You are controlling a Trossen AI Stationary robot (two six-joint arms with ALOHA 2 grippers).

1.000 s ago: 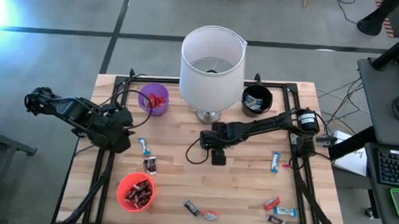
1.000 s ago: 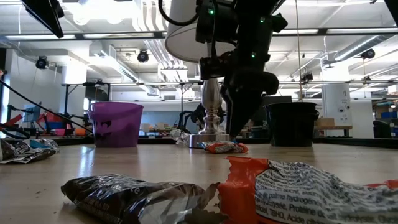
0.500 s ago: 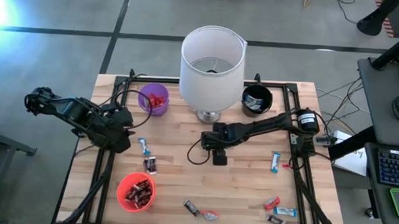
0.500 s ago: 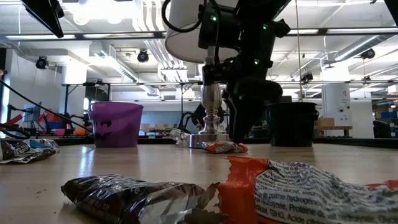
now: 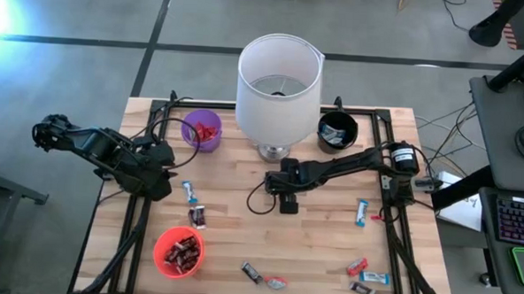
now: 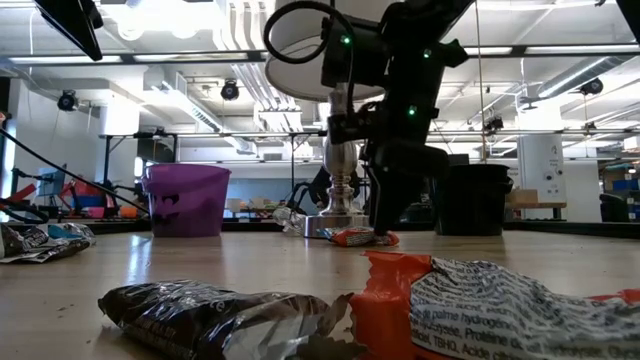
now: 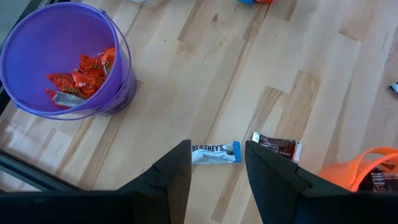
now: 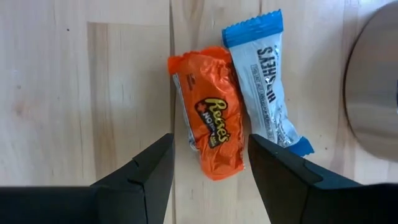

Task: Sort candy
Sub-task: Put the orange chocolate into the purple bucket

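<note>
- While my right gripper (image 8: 208,163) hangs low over the middle of the table (image 5: 329,234), just in front of the lamp base (image 8: 373,81), its fingers stand spread with nothing between them, straddling an orange Reese's (image 8: 208,121) that lies flat on the wood.
- I judge that candy light, with a thin, crinkly, slick wrapper and a soft filling; a firm squeeze would crush it, and a weak one could let it slide.
- I would take it across its short width at mid-body, where the wrapper is full, not by the flat crimped ends.
- A blue-and-white Hershey's (image 8: 267,81) lies touching the orange one on one long side, so that finger has little room and may nudge or catch the neighbour; the other side is bare wood.
- My left gripper (image 7: 214,171) waits at the left side, fingers parted and empty, above a second blue-and-white bar (image 7: 215,152) with a dark brown bar (image 7: 277,147) just beside it.
- The purple cup (image 5: 201,129) already holds orange pieces; the red cup (image 5: 179,251) and black cup (image 5: 337,130) hold others. More candy is scattered near the front and right edges.
- The lampshade (image 5: 279,81) stands over the back centre, so I expect a carry to the purple cup to need a path skirting it.
</note>
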